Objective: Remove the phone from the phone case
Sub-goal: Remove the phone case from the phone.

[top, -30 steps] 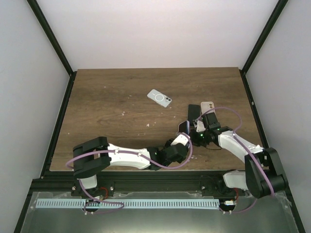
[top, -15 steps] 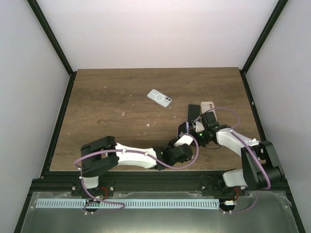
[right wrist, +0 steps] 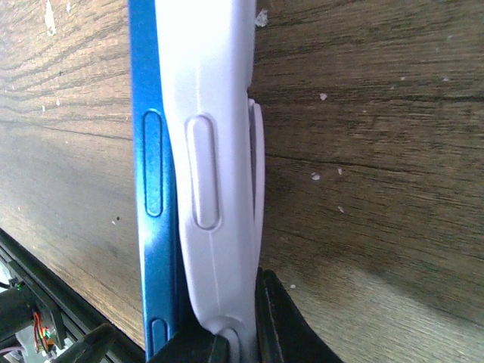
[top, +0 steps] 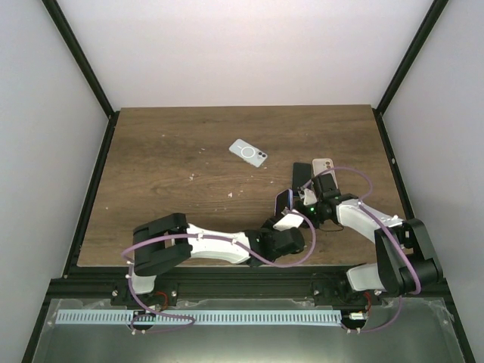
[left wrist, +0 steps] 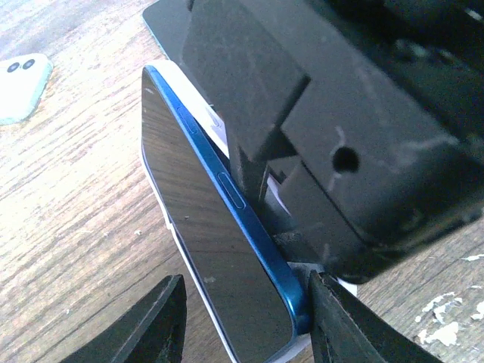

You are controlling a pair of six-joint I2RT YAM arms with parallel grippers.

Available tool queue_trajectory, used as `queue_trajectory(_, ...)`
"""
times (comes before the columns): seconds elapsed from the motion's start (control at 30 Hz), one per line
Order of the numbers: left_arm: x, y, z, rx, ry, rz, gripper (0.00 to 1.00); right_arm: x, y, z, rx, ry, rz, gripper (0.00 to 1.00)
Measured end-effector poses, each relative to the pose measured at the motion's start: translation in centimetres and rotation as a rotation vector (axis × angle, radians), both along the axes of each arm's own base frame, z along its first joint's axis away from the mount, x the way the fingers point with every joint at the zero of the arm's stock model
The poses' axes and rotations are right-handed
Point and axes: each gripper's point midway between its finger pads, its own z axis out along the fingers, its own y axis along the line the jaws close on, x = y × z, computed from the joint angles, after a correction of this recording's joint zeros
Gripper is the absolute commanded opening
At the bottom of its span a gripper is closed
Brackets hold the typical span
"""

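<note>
Showing a brown wooden worktop (top: 166,174) with both arms meeting right of centre, well inside its edges. The step in hand looks like peeling the blue phone (left wrist: 212,242) out of its pale phone case (right wrist: 215,151), which is held on edge near the wood. The right fingers (right wrist: 276,325) are clamped tight on the case's lip. The left fingers (left wrist: 162,321) stand part-open astride the phone's end, one touching its blue rim. Next they likely need to pinch and pull leftward, where there is open room; a loose handset (top: 248,152) lies farther back, well apart.
</note>
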Motion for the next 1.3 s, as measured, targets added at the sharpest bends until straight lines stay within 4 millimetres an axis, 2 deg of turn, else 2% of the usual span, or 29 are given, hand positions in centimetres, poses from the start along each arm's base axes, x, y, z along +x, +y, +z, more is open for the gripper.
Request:
queue_trajectory(0.13, 0.3, 0.2, -0.1, 0.037, -0.036, -0.002, 0.5, 0.0, 0.1, 0.1, 0.007, -0.003, 0.003, 0.01)
queue_trajectory(0.3, 1.0, 0.4, -0.6, 0.111, -0.105, 0.0, 0.48, 0.0, 0.2, 0.2, 0.016, -0.002, 0.006, 0.01)
queue_trajectory(0.53, 1.2, 0.5, -0.5, 0.178, -0.176, -0.022, 0.31, 0.1, 0.6, 0.3, 0.037, 0.0, 0.011, 0.01)
queue_trajectory(0.67, 1.2, 0.5, -0.5, 0.178, -0.195, -0.03, 0.23, 0.3, 0.8, 0.5, 0.053, -0.01, 0.015, 0.01)
queue_trajectory(0.93, 1.2, 1.0, -0.1, 0.153, -0.216, -0.021, 0.01, 0.4, 1.1, 0.9, 0.079, -0.004, 0.003, 0.01)
queue_trajectory(1.3, 0.8, 1.9, 1.6, 0.048, -0.194, 0.005, 0.0, 0.2, 1.5, 2.3, 0.099, -0.043, 0.017, 0.01)
